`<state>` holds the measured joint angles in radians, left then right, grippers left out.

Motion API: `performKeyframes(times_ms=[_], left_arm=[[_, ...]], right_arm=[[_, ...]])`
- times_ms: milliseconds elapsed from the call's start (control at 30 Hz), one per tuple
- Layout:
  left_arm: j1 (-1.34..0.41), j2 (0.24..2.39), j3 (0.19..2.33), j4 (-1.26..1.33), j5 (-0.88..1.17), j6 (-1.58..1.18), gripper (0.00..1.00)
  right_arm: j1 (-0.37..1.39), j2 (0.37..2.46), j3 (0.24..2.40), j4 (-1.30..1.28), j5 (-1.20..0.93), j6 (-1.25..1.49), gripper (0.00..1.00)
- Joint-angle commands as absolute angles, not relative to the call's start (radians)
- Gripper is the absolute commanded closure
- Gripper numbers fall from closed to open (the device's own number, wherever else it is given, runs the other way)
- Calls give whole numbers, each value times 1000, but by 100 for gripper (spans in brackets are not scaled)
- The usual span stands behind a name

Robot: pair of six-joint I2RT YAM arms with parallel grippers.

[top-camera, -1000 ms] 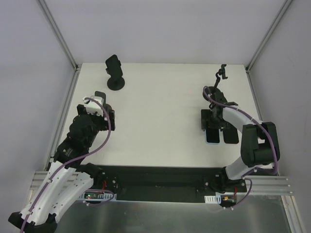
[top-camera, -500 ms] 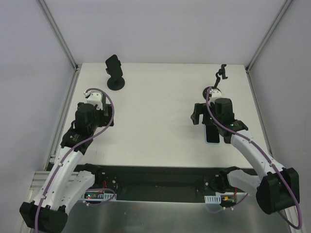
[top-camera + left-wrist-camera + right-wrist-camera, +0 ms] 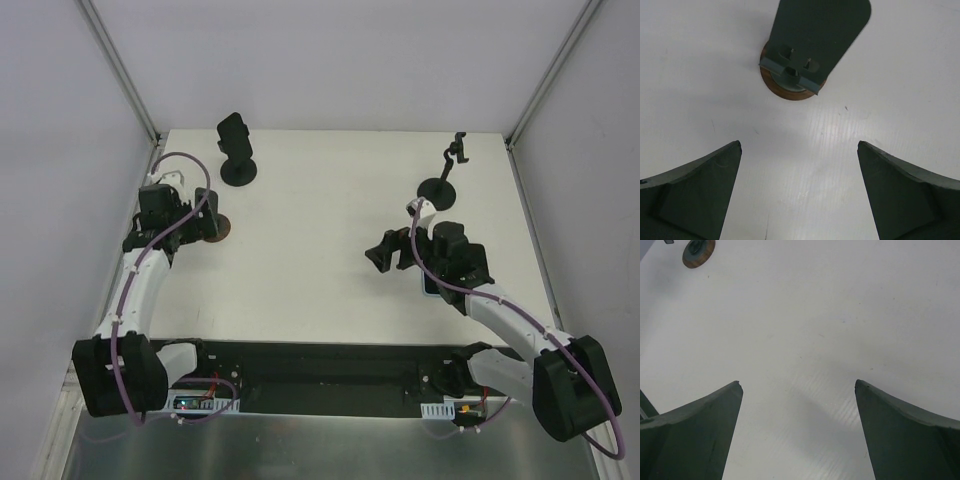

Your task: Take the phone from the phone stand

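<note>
The phone (image 3: 429,288) lies flat on the white table at the right. Only a strip of its light blue edge shows from under my right arm. My right gripper (image 3: 378,255) (image 3: 799,384) is left of the phone, pointing left, open, with only bare table between its fingers. A black stand with a broad holder (image 3: 238,150) is at the rear left, and a thin black stand (image 3: 450,165) at the rear right. Both carry nothing. My left gripper (image 3: 210,228) (image 3: 799,145) is open at the far left, facing a small brown-based stand (image 3: 792,85) with a dark plate.
The brown round base (image 3: 224,228) sits just right of the left gripper and also shows far off in the right wrist view as a small disc (image 3: 699,250). Metal frame posts (image 3: 125,75) and pale walls enclose the table on three sides.
My right gripper has lifted off the phone and swung left. My left gripper has moved back and left, uncovering the brown-based stand. The phone has stayed where it lay.
</note>
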<state>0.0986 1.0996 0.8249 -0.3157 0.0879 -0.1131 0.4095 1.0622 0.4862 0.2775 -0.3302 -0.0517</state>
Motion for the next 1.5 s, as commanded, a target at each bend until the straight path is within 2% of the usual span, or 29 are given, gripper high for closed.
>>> performKeyframes(times_ms=[0, 200, 300, 400, 500, 633, 700, 833, 967, 1100, 1467], left_arm=[[167, 1192, 868, -197, 190, -106, 1], [201, 1353, 906, -60, 285, 52, 1], [212, 1410, 923, -32, 264, 63, 1], [267, 1436, 911, -3, 326, 20, 2], [322, 1457, 888, 44, 394, -85, 7], [365, 1493, 884, 83, 495, -241, 20], [368, 1503, 871, 109, 529, -319, 23], [383, 1525, 854, 121, 523, -432, 32], [428, 1549, 813, 184, 538, -546, 48], [436, 1555, 784, 210, 549, -612, 57], [436, 1594, 756, 281, 589, -689, 70]], right_arm=[[422, 1087, 462, 462, -405, -5, 4], [446, 1100, 454, 500, -405, -5, 4], [466, 1089, 462, 473, -387, -31, 4], [474, 1091, 466, 459, -374, -41, 4], [477, 1101, 469, 457, -376, -41, 4], [480, 1111, 476, 454, -377, -44, 4], [480, 1111, 477, 448, -373, -46, 4], [480, 1112, 480, 440, -370, -52, 4], [480, 1112, 480, 436, -368, -55, 4], [479, 1115, 483, 431, -364, -57, 4], [479, 1118, 485, 428, -362, -58, 4]])
